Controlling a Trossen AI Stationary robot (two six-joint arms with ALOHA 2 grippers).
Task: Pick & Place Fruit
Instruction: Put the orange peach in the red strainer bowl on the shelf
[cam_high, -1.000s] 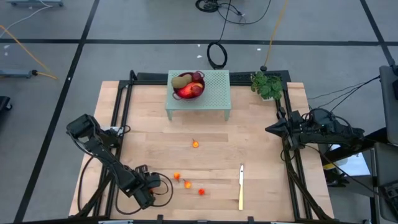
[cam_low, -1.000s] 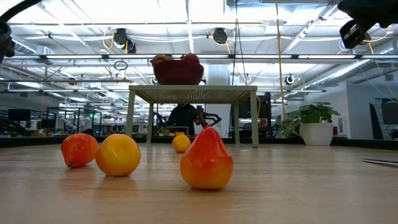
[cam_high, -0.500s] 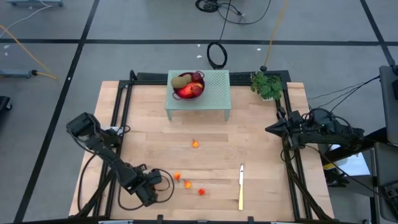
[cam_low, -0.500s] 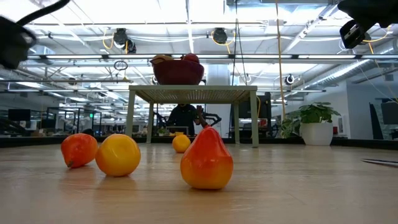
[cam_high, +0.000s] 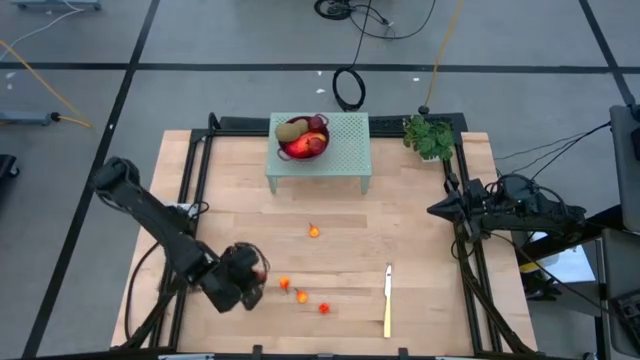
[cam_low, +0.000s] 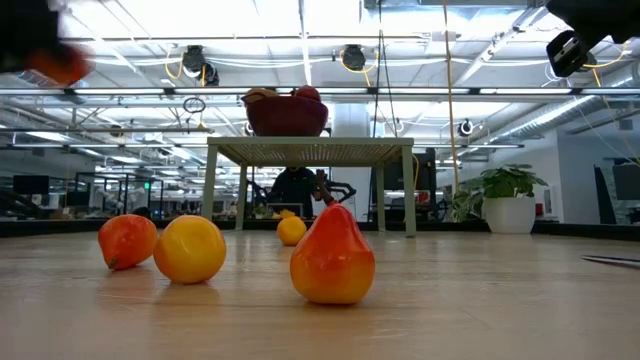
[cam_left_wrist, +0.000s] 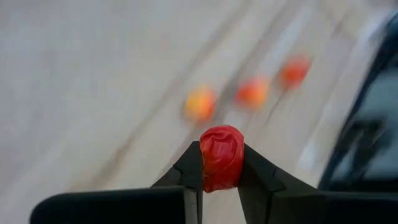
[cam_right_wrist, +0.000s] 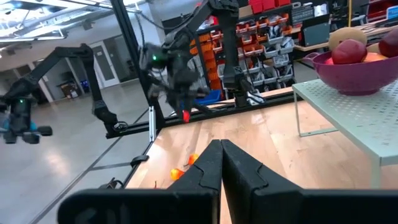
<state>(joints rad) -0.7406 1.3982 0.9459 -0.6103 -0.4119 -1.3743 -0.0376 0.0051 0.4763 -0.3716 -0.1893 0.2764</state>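
Near the counter's (cam_high: 240, 215) front edge, toward its left front corner, the left gripper (cam_high: 258, 270) hangs above the wood with its jaws closed on a small red fruit (cam_left_wrist: 221, 157), which the left wrist view shows pinched between the two dark fingers (cam_left_wrist: 187, 168). Just beside it, along the front edge, three tiny orange-red balls (cam_high: 301, 295) lie in a loose row on the counter, close together but apart; in the low view one of them is pear-shaped with a dark stem. A yellow-handled knife (cam_high: 387, 301) lies to their right, lengthwise toward the front edge and well apart from them. Nearer the counter's middle a fourth small orange-red piece (cam_high: 314, 231) sits alone. At the far edge a pale green perforated stand (cam_high: 345, 150) carries a purple bowl (cam_high: 303, 139) on its left part; inside it are a brown-green oval fruit (cam_high: 291, 129), a dark red round one (cam_high: 317, 124) and more red-orange fruit. A small potted plant (cam_high: 430, 137) stands at the far right corner. The right gripper (cam_high: 434, 209) waits over the counter's right edge, its jaws pressed together on nothing.
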